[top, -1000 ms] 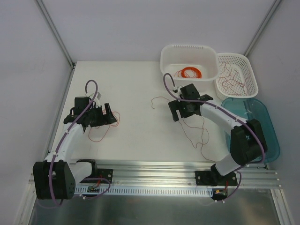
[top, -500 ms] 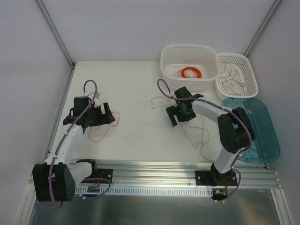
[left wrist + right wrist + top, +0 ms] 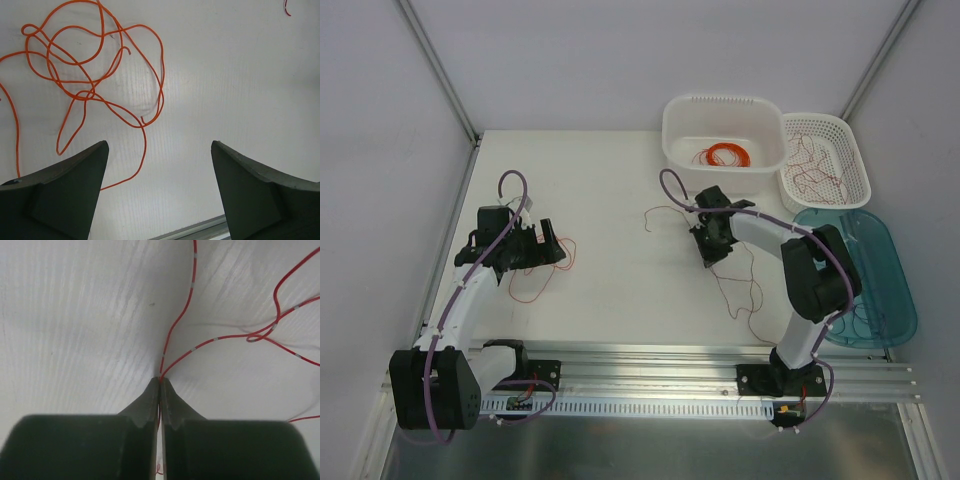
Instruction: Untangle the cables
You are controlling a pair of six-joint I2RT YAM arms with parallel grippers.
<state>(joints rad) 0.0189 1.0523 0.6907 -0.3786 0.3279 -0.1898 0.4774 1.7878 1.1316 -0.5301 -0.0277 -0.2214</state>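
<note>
Now the right gripper (image 3: pixel 160 381) is pinched shut on a red cable (image 3: pixel 188 302) lying mid-desk (image 3: pixel 610 290) — the grasping step. Next, I judge, a slow lift to draw it free — the left gripper (image 3: pixel 158 146) hangs spread by the orange cable (image 3: pixel 85 94), holding nothing.

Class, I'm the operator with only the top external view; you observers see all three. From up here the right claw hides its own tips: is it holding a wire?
Observer: Yes, the right claw is shut on the thin red wire with pale bands, pinched at the very tips.
Operator: One strand?
Observer: Two red strands leave the tips, one straight ahead, one curving aside.
Operator: And the left claw?
Observer: It is open, the tangled orange wire lying on the white table under it, ungripped.
</note>
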